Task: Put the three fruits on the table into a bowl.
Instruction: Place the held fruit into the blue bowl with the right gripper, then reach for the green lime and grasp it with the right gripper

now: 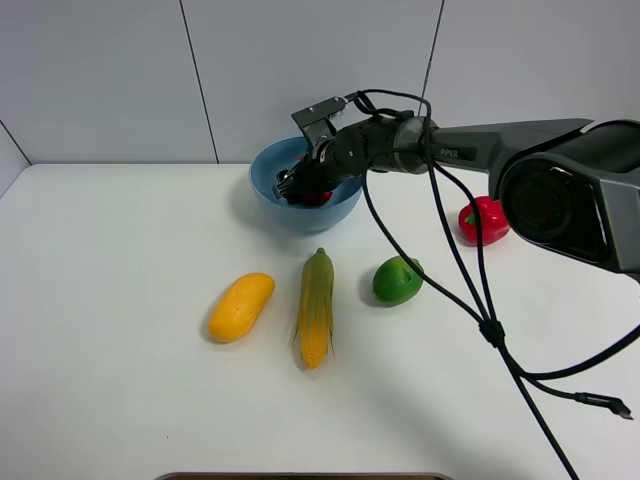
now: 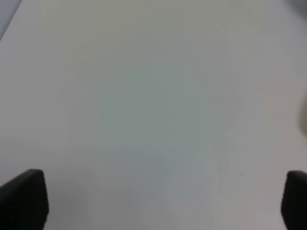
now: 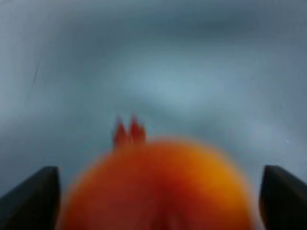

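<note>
- Right tool: reaching down into the bowl at the far middle of the counter. In the exterior view it is showing only as a dark mass, with its fingertips hard to separate.
- Right tool, wrist view: its two dark fingers are standing wide apart at the frame corners, both cut off. The apple is filling nearly all the space between them. The blur is making it impossible to tell whether the pads are pressing on the fruit or standing just clear of it.
- Apple, exterior view: sitting inside the bowl, mostly hidden by the tool, with only a red sliver showing.
- Bowl, wrist view: appearing as a blurred blue-grey surface behind the apple.
- Left tool: not appearing in the exterior view. Its fingers are spread wide, cut off at the frame edges and holding nothing, above the bare counter.
- Mango: lying on the counter near-left of the bowl, long axis running diagonally from near-left to far-right.
- Lime: resting on the counter near-right of the bowl, apart from it.
- Corn cob: lying between the mango and the lime, long axis running near to far, pointed tip facing the bowl.
- Bell pepper: sitting to the right of the bowl, partly crossed by a cable.
</note>
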`<control>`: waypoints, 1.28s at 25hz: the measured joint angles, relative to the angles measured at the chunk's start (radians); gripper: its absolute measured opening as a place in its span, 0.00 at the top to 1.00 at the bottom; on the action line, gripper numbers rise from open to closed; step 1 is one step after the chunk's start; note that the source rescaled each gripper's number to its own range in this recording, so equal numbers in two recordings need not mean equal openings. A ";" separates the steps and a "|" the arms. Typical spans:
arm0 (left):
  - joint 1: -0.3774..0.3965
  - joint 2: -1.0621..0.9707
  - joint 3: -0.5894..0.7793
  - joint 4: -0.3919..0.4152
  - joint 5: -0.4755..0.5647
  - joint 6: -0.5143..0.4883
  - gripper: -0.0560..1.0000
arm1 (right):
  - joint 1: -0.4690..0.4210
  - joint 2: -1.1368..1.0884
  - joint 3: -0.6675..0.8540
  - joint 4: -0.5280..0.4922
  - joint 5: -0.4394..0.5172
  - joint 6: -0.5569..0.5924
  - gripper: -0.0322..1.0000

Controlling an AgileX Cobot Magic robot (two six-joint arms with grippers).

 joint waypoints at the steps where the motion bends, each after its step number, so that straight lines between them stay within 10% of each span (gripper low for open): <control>1: 0.000 0.000 0.000 0.000 0.000 0.000 0.00 | 0.000 0.000 0.000 0.000 -0.003 -0.001 0.10; 32: 0.000 0.000 0.000 -0.001 0.000 0.000 0.00 | 0.009 -0.332 0.000 -0.006 0.183 0.059 0.00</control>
